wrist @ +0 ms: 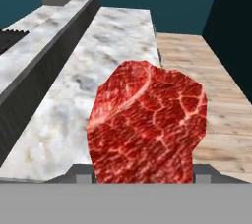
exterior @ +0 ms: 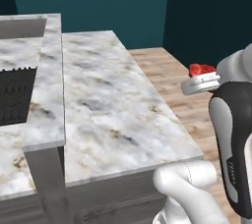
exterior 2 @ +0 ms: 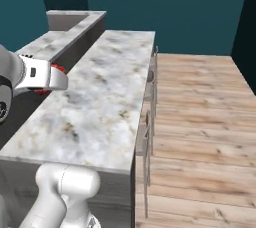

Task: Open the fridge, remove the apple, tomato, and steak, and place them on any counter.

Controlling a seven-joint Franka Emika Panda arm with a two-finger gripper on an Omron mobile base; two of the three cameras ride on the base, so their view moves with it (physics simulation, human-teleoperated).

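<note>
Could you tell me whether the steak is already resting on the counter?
No, the steak is held up in the hand, with the marbled counter visible beyond and below it.

White arm raised with dark forearm upright, wrist bent forward, hand [exterior: 201,73] held level in the air, clamped on the steak [wrist: 147,125], red meat jutting past the fingers

The steak [wrist: 147,125] is sitting between the gripper's [wrist: 142,176] fingers, held up above the near right edge of the counter [exterior: 108,105], partly over the floor [exterior 2: 200,112].
</note>
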